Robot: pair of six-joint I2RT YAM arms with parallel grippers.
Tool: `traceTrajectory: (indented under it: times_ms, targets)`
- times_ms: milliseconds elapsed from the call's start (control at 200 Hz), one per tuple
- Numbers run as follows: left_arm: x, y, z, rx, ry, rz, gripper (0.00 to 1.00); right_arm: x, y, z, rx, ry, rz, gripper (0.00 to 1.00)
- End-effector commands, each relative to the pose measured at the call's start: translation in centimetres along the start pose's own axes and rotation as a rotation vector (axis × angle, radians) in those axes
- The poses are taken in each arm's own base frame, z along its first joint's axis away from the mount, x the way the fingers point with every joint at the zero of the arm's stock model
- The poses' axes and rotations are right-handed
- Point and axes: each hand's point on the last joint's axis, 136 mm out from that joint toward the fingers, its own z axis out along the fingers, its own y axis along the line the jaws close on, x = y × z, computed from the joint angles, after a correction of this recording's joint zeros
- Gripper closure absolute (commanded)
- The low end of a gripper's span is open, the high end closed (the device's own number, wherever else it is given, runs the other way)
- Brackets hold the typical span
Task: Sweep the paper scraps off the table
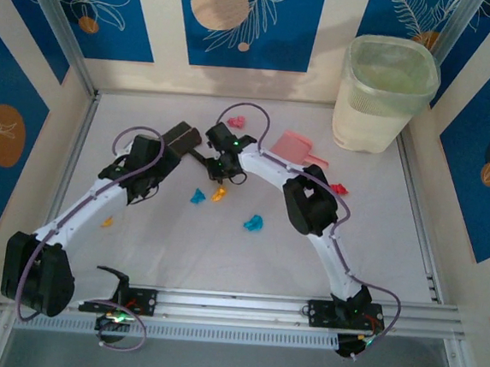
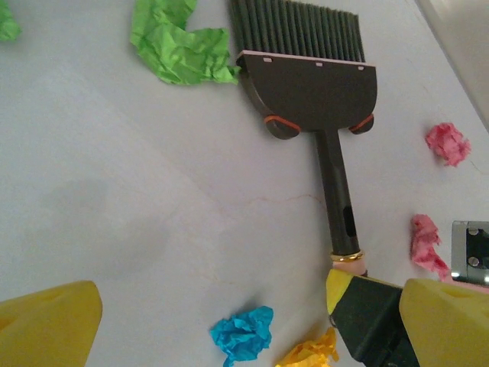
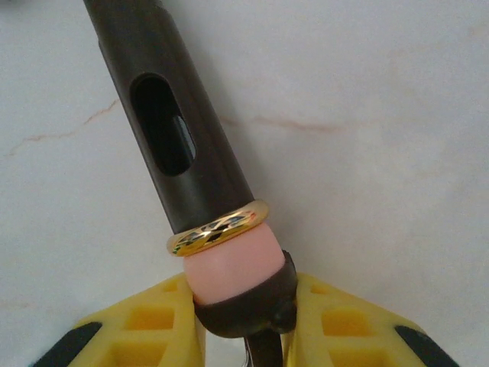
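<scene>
A dark brush [image 2: 309,84] lies on the table [image 1: 377,238], its thin handle [image 3: 179,138] ending in a gold ring and a pink tip. My right gripper [image 3: 244,325] is shut on that tip, at mid-table in the top view [image 1: 216,165]. My left gripper [image 2: 248,313] hangs open above the table left of the brush [image 1: 157,163], with nothing between its yellow fingers [image 2: 46,321]. Paper scraps lie around: green [image 2: 179,46], blue [image 2: 243,335], orange [image 2: 309,353], pink [image 2: 447,143], and in the top view cyan [image 1: 253,224], orange [image 1: 107,220] and red [image 1: 339,189].
A pink dustpan [image 1: 293,146] lies flat behind the right arm. A pale translucent bin [image 1: 383,93] stands in the back right corner. Aluminium rails [image 1: 234,304] and cream walls with blue panels edge the table.
</scene>
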Motion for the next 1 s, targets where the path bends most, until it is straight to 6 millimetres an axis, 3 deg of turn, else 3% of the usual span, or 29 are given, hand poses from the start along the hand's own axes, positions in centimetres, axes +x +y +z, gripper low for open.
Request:
traceTrajectory:
  times_ms: [0,280,440,610,685,765,860,995]
  targets:
    - [0.7,-1.0,-0.1,0.091,0.033,0.064,0.0,0.3,0.6,-1.5,-0.096,0.0,0.186,0.86]
    - [4.0,-1.8,-0.4,0.221,0.113,0.196,0.0,1.3,0.4,-1.7,-0.117,-0.064,0.363,0.84]
    - [5.2,-0.3,-0.6,0.214,0.13,0.254,0.0,1.2,1.3,-1.5,-0.099,-0.096,0.346,0.79]
    - [5.3,1.2,-1.1,0.199,0.103,0.305,0.0,1.4,1.4,-1.6,-0.099,-0.135,0.366,0.74]
    - [5.0,1.8,-1.5,0.188,0.079,0.327,0.0,1.4,1.7,-2.0,-0.102,-0.16,0.36,0.68]
    - [4.6,2.2,-1.9,0.187,0.047,0.334,0.0,1.0,2.2,-2.8,-0.122,-0.204,0.328,0.53]
    - [4.3,2.5,-2.3,0.2,0.013,0.33,0.0,0.5,1.8,-3.6,-0.089,-0.24,0.309,0.42]
    - [3.8,2.6,-3.0,0.214,-0.022,0.332,0.0,-0.5,2.2,-5.1,-0.105,-0.277,0.263,0.37]
